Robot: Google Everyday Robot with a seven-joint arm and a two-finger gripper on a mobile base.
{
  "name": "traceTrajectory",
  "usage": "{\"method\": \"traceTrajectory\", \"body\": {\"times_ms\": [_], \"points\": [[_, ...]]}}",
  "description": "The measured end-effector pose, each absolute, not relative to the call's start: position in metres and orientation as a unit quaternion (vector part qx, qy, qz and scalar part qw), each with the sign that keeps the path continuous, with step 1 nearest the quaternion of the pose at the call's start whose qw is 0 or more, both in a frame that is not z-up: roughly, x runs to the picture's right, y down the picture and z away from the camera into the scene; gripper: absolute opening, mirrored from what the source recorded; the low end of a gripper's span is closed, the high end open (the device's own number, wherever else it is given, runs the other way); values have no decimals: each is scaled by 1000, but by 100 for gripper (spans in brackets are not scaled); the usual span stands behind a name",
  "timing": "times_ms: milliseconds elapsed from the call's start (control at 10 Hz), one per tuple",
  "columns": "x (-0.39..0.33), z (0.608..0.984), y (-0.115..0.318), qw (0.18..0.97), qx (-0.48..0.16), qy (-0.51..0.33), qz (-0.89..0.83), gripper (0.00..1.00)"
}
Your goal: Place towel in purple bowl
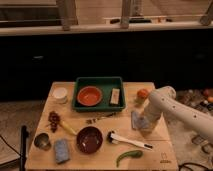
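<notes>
The towel (pixel 136 119) is a small grey-blue cloth lying on the right side of the wooden table (pixel 75 162). The purple bowl (pixel 90 139) is dark, empty and upright near the table's front middle, to the left of the towel. My white arm comes in from the right and bends down to the towel. The gripper (pixel 143 123) is down at the towel's right edge, touching or just above it.
A green tray (pixel 99 105) at the back holds an orange bowl (pixel 90 95) and a small block. A white brush (pixel 128 141) lies between bowl and towel. A green pepper (pixel 129 157), blue sponge (pixel 61 150), metal cup (pixel 42 141), white cup (pixel 60 95) and orange fruit (pixel 142 94) stand around.
</notes>
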State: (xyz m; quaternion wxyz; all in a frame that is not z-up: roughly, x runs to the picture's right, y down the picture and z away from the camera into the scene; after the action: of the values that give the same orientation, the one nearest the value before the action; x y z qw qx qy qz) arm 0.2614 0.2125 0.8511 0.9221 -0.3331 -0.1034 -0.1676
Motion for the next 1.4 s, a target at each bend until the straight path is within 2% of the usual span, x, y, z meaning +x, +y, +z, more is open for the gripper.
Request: {"method": "traceTrajectory", "body": {"times_ms": [100, 200, 300, 400, 800, 900, 1400], "points": [[262, 850, 213, 922, -334, -103, -167, 54], [262, 850, 214, 922, -334, -104, -168, 61], [262, 849, 214, 923, -330, -104, -170, 73], [261, 849, 214, 923, -329, -105, -172, 78], [253, 852, 214, 920, -327, -107, -187, 80], [252, 853, 214, 920, -327, -107, -190, 78], [251, 856, 215, 919, -324, -110, -195, 31]]}}
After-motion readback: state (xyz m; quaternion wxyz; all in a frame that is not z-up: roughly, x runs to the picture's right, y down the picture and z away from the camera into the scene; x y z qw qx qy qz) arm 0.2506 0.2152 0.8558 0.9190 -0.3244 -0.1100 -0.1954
